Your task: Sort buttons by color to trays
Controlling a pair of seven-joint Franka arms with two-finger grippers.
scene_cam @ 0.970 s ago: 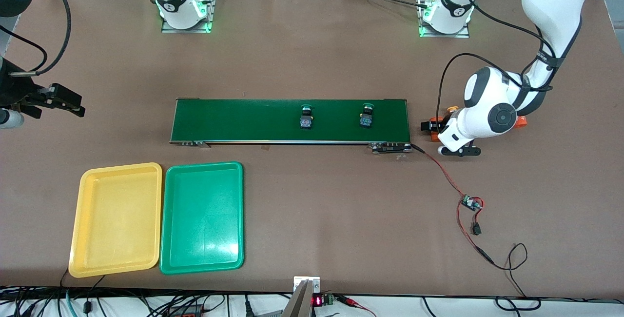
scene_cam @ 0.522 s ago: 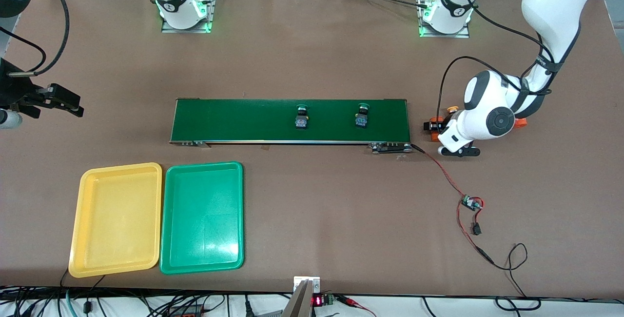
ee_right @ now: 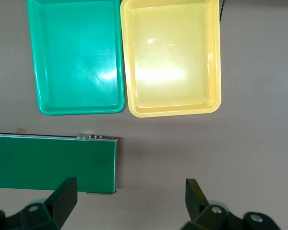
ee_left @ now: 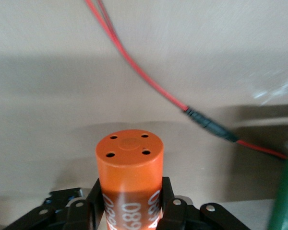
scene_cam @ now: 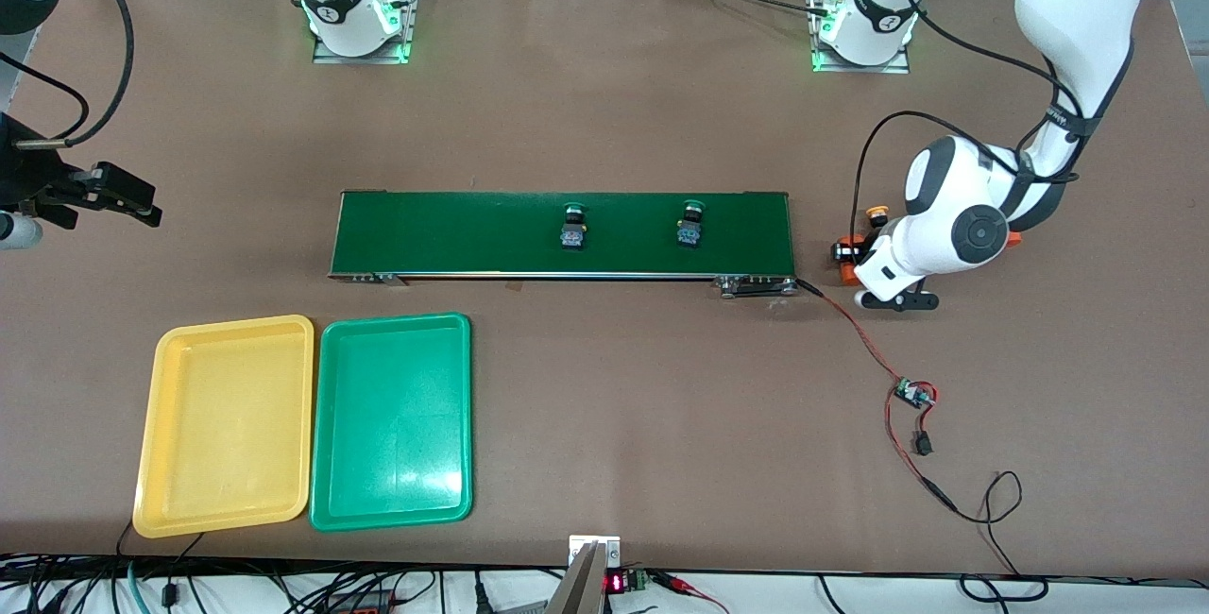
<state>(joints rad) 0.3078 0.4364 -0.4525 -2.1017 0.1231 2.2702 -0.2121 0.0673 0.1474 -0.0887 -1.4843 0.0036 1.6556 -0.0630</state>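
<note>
Two green-capped buttons (scene_cam: 572, 227) (scene_cam: 690, 225) stand on the dark green belt. A yellow-orange cap (scene_cam: 877, 213), probably a yellow button, peeks out beside the left arm's wrist. My left gripper (scene_cam: 843, 251) (ee_left: 129, 203) is low over the table just off the belt's end at the left arm's end, shut on an orange cylinder (ee_left: 129, 158) with white print. The yellow tray (scene_cam: 236, 322) (ee_right: 170, 57) and green tray (scene_cam: 397, 318) (ee_right: 77, 57) lie side by side, both with nothing in them, nearer the camera than the belt. My right gripper (scene_cam: 127, 198) (ee_right: 129, 199) waits open at the right arm's end.
The conveyor belt (scene_cam: 453, 231) (ee_right: 48, 160) spans the table's middle. A red and black wire (scene_cam: 855, 331) (ee_left: 149, 81) runs from the belt's end to a small circuit board (scene_cam: 911, 394). Something orange (scene_cam: 1012, 236) shows under the left arm.
My left gripper has closed on the orange cylinder and shifted slightly. Both green-capped buttons have travelled along the belt toward the right arm's end. The right arm has not moved.
</note>
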